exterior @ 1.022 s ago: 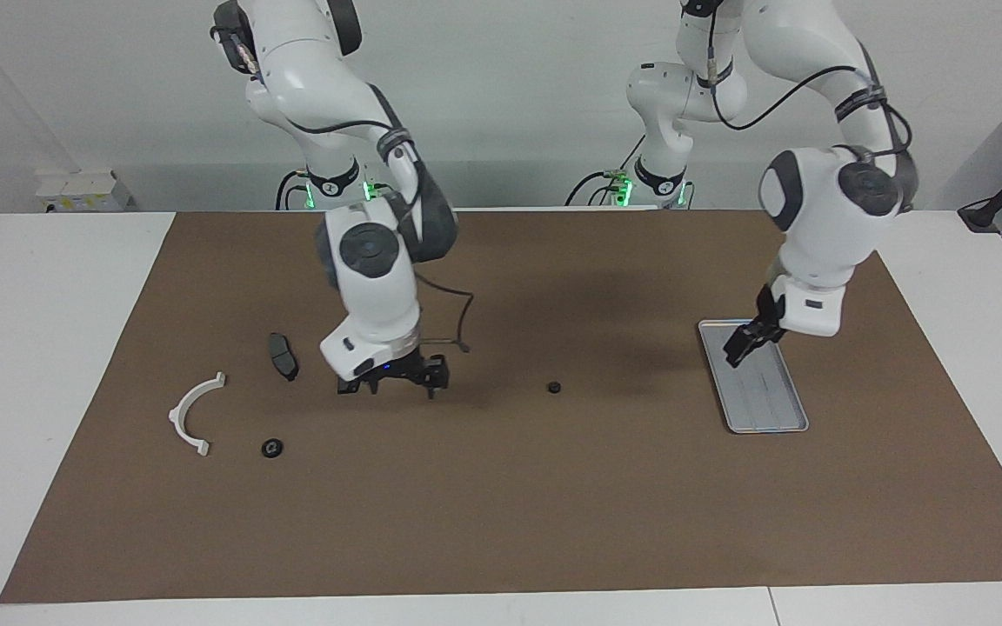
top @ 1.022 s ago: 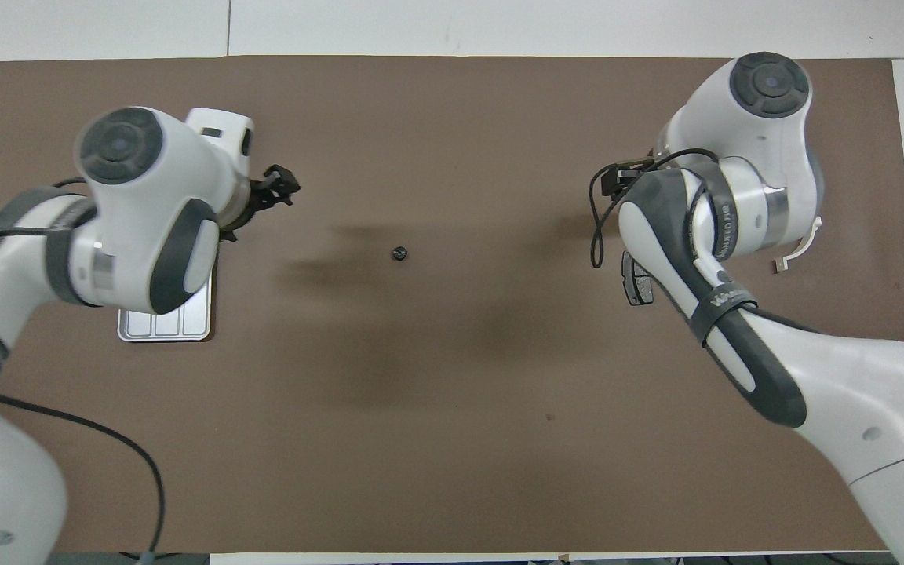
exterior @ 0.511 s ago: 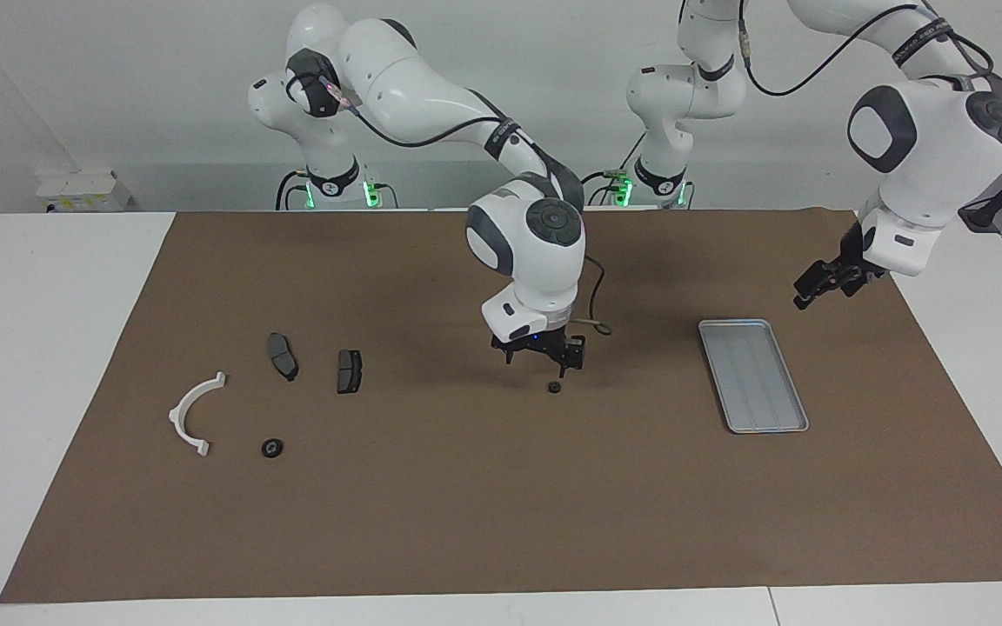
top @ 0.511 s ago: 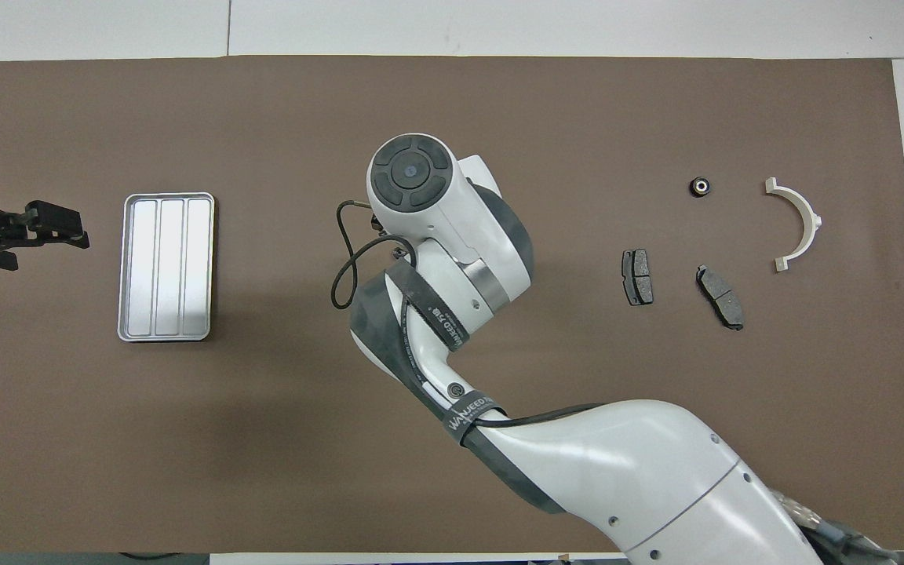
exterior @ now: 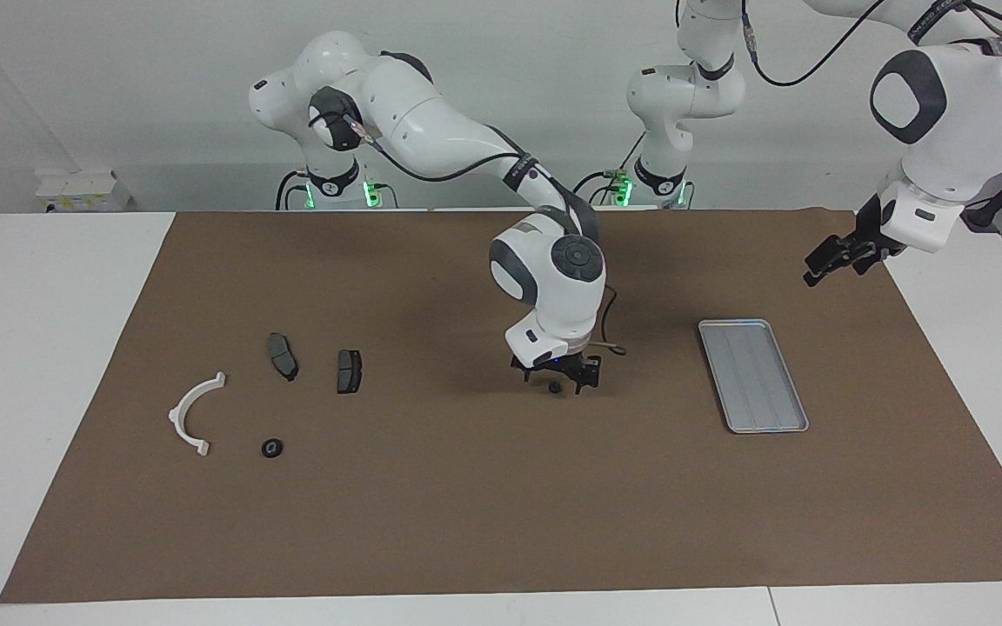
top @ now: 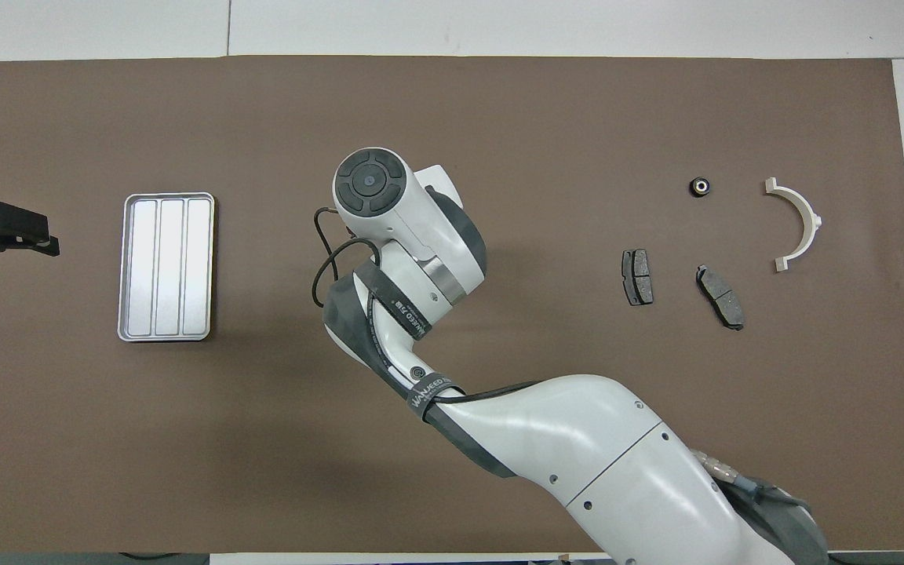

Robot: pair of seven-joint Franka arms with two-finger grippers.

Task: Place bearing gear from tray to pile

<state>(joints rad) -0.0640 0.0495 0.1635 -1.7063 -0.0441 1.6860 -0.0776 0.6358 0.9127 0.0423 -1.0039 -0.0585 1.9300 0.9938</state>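
- Reading the desk (exterior: 49,348) as a clock face, with twelve pointing straight out from the robots, the right gripper (exterior: 556,379) hung low over the middle of the brown mat (exterior: 466,522). Its fingers stood apart and held nothing.
- The bearing gear (exterior: 555,388) lay flat on the mat directly under that gripper, between the fingertips as far as I could see. It was not in the tray. In the overhead view the arm hid it.
- The gear was round, so no axis mattered. The fingers seemed spread along the nine-to-three line, and I judged a straight close would take it.
- The tray (exterior: 753,374) sat at nine o'clock from the gear, well apart.
- The pile (exterior: 349,370) lay at three o'clock, farther off than the tray: two brake pads (exterior: 283,355), a white bracket (exterior: 192,413) and a second bearing (exterior: 272,448).
- Farthest out at nine o'clock, the left gripper (exterior: 831,261) waited in the air over the mat's edge, fingers apart. The right arm was plainly the nearer one.
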